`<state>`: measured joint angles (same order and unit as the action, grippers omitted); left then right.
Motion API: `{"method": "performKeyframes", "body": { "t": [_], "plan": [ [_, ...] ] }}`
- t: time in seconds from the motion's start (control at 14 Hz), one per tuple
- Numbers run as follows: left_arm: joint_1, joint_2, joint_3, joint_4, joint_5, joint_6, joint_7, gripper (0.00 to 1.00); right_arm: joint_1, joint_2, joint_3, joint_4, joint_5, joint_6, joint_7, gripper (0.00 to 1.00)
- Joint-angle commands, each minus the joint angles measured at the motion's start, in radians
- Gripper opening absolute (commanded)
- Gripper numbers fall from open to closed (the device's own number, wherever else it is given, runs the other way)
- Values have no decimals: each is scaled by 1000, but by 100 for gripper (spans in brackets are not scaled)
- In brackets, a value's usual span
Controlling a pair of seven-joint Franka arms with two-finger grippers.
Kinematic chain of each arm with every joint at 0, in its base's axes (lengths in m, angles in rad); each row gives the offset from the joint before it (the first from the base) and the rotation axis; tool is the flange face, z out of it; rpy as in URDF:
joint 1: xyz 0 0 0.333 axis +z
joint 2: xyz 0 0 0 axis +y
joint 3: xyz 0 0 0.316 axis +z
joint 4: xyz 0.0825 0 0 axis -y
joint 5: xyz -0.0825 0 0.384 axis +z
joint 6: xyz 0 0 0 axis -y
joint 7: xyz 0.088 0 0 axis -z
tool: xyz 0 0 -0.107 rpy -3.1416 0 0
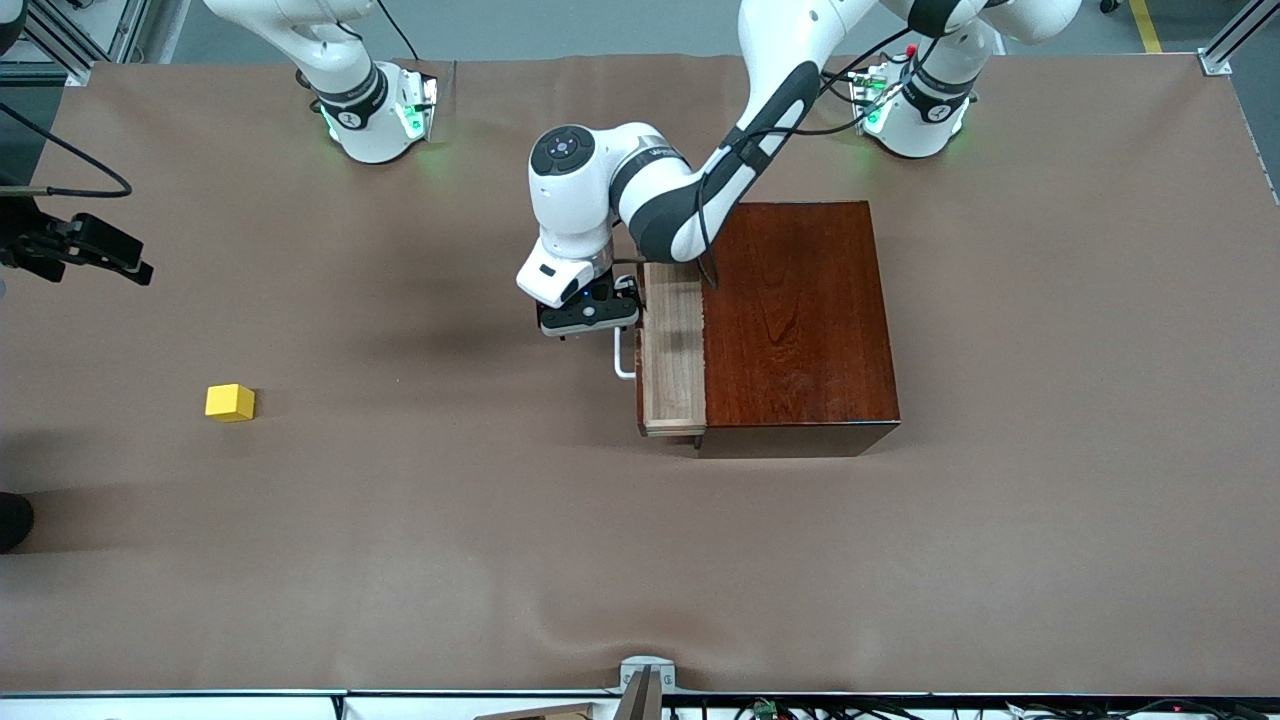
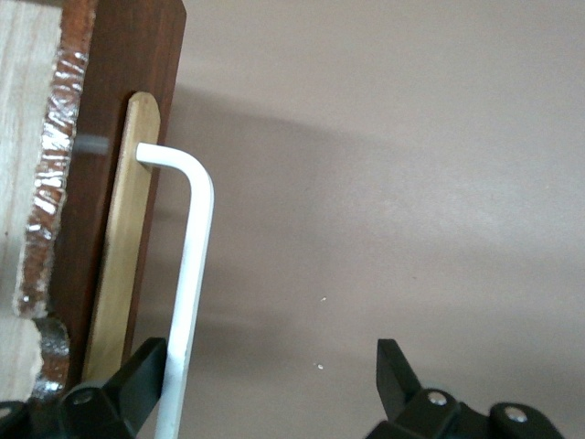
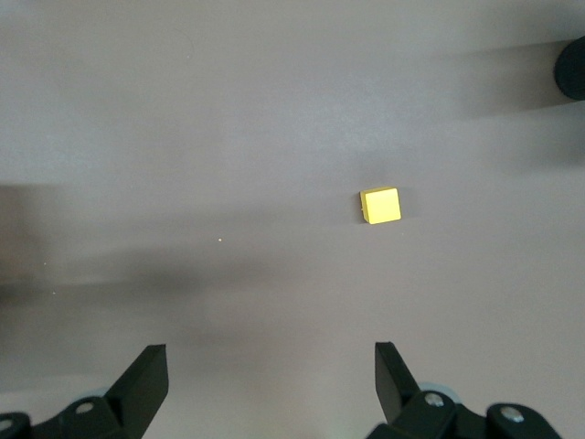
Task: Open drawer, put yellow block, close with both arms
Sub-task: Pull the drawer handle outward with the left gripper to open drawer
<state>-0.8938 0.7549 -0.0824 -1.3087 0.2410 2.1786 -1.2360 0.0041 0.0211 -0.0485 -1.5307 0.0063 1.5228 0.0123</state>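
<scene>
Yellow block [image 1: 230, 402] sits on the worktop [image 1: 420, 560] toward the right arm's end, well apart from the part-open drawer [image 1: 673, 350]. Right gripper [image 3: 270, 384], spread, hovers nearest; left gripper [image 2: 265, 389], spread, straddles the white handle [image 2: 187, 274].

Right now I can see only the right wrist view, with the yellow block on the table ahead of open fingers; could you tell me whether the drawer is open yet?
Observer: Partly. The drawer sticks out of the dark wooden box, showing a strip of its light-wood tray.
Operator: Thank you. Where is the left gripper?
Observer: The left gripper is at the drawer's white handle, jaws open, with the bar between them close to one finger.
Operator: Is anything in the tray?
Observer: Nothing shows in the visible strip. The yellow block lies well toward the right arm's end of the table, and the right gripper hangs open above the table near it.
</scene>
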Motion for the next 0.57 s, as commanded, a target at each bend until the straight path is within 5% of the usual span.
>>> {"method": "performKeyframes", "body": {
  "t": [0.0,0.5],
  "plan": [
    [-13,27,3,42,-15,36,-8,100,14,-6,-10,-3,7,-4,5,100],
    [-7,32,1,42,-118,87,70,100,14,-6,-10,-3,8,-4,5,100]
  ]
}}
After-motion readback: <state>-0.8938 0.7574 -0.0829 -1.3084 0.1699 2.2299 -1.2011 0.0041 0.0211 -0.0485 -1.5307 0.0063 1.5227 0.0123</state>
